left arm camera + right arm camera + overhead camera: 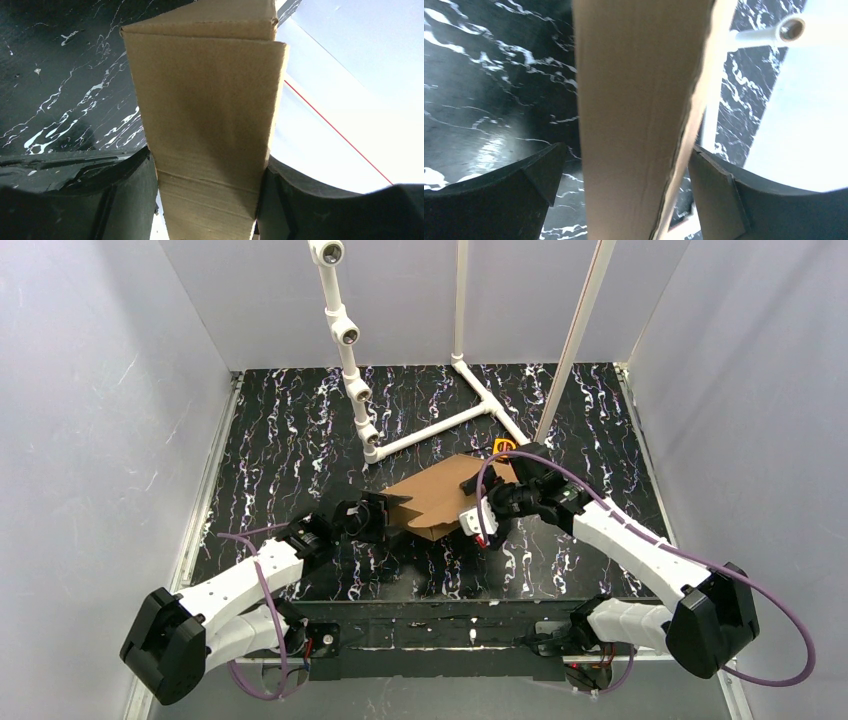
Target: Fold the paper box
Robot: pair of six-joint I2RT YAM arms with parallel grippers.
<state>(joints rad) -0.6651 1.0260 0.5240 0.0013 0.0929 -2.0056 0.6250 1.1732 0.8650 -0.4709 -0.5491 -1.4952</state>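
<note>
no legible text anywhere

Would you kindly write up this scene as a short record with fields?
object: paper box, partly folded, mid-table
left gripper: closed on a folded panel at the box's left end
right gripper: open, fingers astride a panel at the box's right end
surface: black marbled table
background: white pipe frame behind the box

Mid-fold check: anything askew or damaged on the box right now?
Nothing looks damaged. The paper box lies at an angle to the table edges, half folded, with the left gripper shut on one end and the right gripper open astride the other.
</note>
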